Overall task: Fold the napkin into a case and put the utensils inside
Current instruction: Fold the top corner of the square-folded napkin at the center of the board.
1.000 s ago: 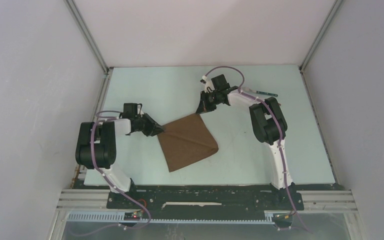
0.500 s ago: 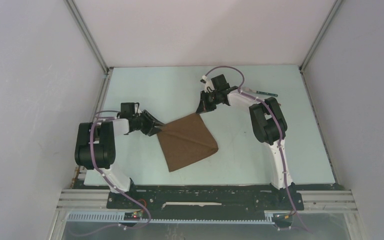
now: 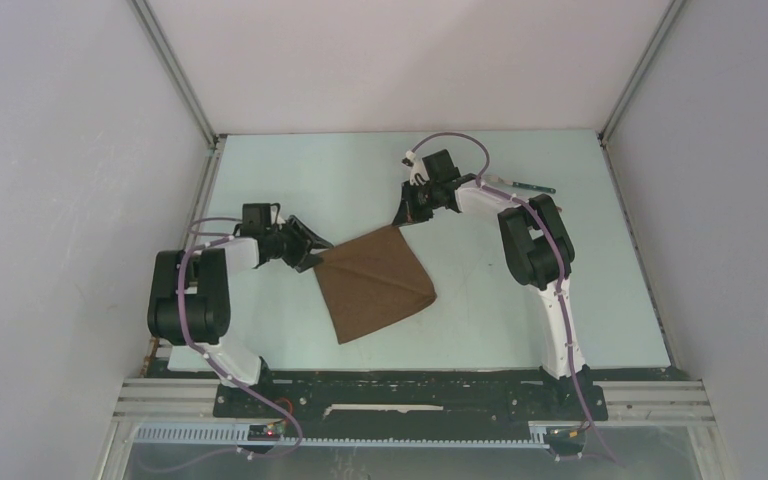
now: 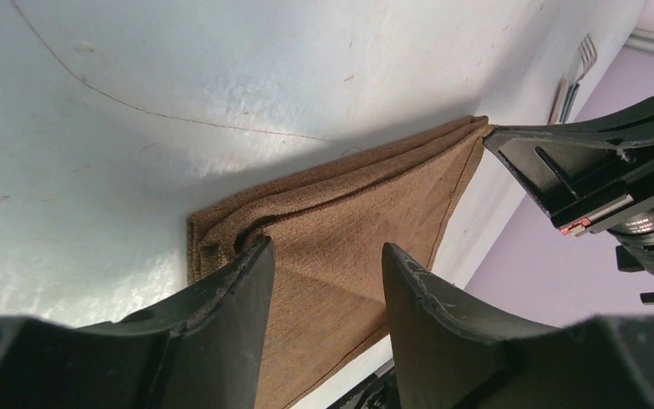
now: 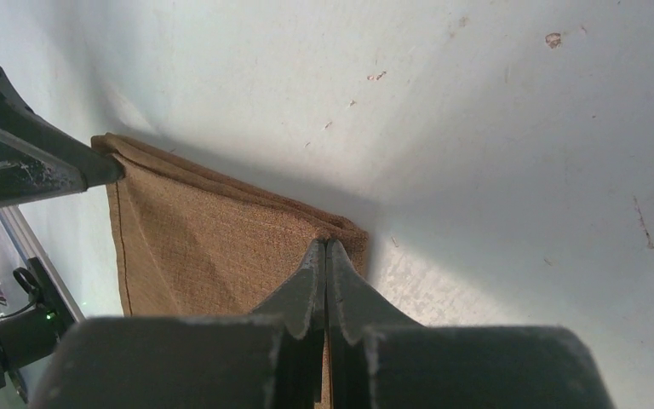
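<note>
The dark-brown napkin (image 3: 375, 285) lies folded on the pale table, its layered edges showing in the left wrist view (image 4: 349, 213). My left gripper (image 3: 312, 255) is at its left corner, open, with its fingertips (image 4: 260, 256) standing over the cloth and gripping nothing. My right gripper (image 3: 403, 218) is shut on the napkin's far corner (image 5: 341, 230); a sliver of cloth shows between its jaws. The utensils (image 3: 520, 185) lie at the back right past the right arm: a fork (image 4: 577, 72) with a reddish-brown stick (image 4: 556, 98) beside it.
The left wall's metal frame (image 3: 205, 190) runs close behind the left arm. The right arm's elbow (image 3: 532, 245) stands between the napkin and the right side of the table. Bare table (image 3: 310, 170) lies behind the napkin.
My left gripper has opened and let go of the napkin's left corner, which has dropped onto the table. The right gripper has kept still and shut.
</note>
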{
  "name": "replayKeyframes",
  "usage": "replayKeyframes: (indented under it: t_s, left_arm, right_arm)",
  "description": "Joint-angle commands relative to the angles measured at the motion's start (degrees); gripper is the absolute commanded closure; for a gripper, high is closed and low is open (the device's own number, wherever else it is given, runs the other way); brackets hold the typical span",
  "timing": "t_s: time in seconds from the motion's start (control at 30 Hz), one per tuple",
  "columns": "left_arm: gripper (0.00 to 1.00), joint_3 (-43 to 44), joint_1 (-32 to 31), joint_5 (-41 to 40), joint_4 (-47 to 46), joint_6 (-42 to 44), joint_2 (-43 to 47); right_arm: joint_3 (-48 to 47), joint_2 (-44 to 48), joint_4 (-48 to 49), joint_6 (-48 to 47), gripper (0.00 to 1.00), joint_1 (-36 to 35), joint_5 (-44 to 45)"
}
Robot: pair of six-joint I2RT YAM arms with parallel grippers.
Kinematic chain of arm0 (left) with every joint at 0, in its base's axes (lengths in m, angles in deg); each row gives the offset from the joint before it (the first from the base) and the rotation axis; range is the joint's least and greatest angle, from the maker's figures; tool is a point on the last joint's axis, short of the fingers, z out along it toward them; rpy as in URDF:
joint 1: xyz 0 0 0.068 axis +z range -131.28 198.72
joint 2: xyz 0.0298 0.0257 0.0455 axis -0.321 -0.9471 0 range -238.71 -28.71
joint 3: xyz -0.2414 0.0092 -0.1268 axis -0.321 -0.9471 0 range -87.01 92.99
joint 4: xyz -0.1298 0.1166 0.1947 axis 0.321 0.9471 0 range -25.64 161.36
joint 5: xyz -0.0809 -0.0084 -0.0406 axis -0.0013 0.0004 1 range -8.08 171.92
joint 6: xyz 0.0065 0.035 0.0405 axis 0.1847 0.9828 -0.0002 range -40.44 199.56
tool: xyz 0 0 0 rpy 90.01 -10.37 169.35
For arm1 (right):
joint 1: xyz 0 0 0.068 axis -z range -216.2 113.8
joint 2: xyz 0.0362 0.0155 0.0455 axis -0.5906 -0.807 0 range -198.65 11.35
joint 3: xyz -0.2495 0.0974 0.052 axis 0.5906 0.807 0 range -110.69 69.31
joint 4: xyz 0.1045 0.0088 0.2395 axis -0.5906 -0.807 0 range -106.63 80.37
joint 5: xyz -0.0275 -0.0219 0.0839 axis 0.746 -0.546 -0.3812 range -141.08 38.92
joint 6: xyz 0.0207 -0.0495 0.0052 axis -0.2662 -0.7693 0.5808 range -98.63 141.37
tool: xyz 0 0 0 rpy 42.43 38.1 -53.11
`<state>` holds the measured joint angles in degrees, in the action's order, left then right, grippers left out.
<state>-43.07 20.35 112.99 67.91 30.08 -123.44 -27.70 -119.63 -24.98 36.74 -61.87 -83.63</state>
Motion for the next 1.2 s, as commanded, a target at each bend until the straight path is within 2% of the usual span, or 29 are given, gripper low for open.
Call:
replayKeyframes:
  t_s: [0.0,0.57,0.8,0.93,1.07,1.17]
  left_arm:
    - [0.42,1.7,-0.9,1.1,-1.2,0.7,2.1]
    - [0.37,0.5,-1.1,2.0,-5.9,-0.1,4.1]
    - [0.42,0.1,-1.2,1.2,-7.7,-1.2,0.7]
    - [0.49,0.2,-0.8,0.2,-7.8,-1.7,-2.6]
    - [0.52,0.4,-0.5,-0.2,-8.0,-2.2,-4.9]
    - [0.52,1.7,-0.3,-1.6,-5.8,-0.8,-5.2]
  right_arm:
    - [0.3,2.9,1.9,0.4,1.0,0.4,1.1]
    - [0.6,3.1,1.9,0.0,1.0,0.4,0.9]
    - [0.5,3.1,1.9,0.0,1.0,0.4,1.0]
    - [0.4,3.3,1.5,0.3,1.0,0.3,1.6]
    - [-0.5,4.3,-1.3,0.6,0.85,0.2,3.4]
    - [-2.8,6.7,-7.7,0.7,0.67,0.3,6.1]
